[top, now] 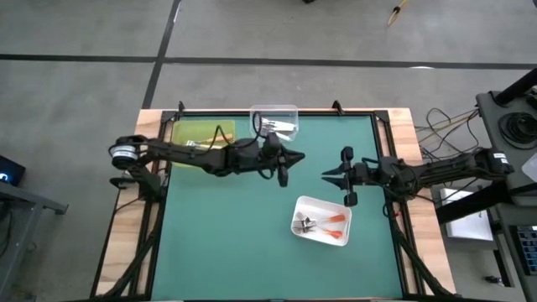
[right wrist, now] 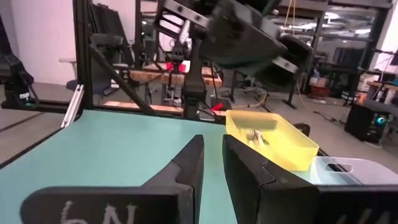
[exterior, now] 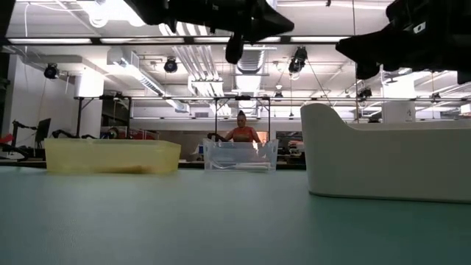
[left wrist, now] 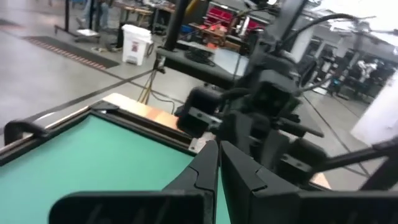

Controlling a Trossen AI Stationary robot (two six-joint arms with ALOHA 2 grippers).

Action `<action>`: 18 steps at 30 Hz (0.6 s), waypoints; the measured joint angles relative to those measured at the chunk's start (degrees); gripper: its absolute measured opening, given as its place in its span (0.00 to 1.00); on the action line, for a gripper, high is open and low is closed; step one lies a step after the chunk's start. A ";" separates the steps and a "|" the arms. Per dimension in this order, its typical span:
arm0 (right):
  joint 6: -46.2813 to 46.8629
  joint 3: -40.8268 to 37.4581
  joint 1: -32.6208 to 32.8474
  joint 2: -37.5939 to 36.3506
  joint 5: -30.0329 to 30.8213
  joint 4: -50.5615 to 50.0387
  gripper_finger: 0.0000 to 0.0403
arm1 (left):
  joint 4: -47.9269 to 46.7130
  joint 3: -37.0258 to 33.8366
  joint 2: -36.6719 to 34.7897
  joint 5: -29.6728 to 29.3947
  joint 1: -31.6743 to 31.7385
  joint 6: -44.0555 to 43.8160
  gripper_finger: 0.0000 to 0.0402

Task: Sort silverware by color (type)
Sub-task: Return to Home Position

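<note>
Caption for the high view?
Left hand and right hand face each other above the mat; red-orange forks lie in the white bin.

From where I stand the table (top: 235,218) is a flat green surface set in a black frame, with bare pale wood edging (top: 126,218) showing along its sides. Three bins sit directly on the green. A yellow bin (top: 189,132) is at the far left corner, and a clear bin (top: 273,109) is just beside it at the middle of the far edge. A white bin (top: 323,205), turned slightly askew, stands well apart from both, toward the right and nearer the front.
</note>
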 joint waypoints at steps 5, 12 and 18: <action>-0.79 -2.97 0.00 -3.78 0.46 2.42 0.12 | -3.03 -0.99 -5.31 0.77 -0.89 5.91 0.00; -1.23 -4.96 -0.02 -11.10 0.50 0.40 0.12 | -1.38 -11.22 -15.63 0.33 -1.48 8.75 0.00; -0.51 -5.04 -0.02 -14.66 0.54 -5.86 0.12 | 5.37 -24.67 -25.85 0.19 -1.46 9.19 0.00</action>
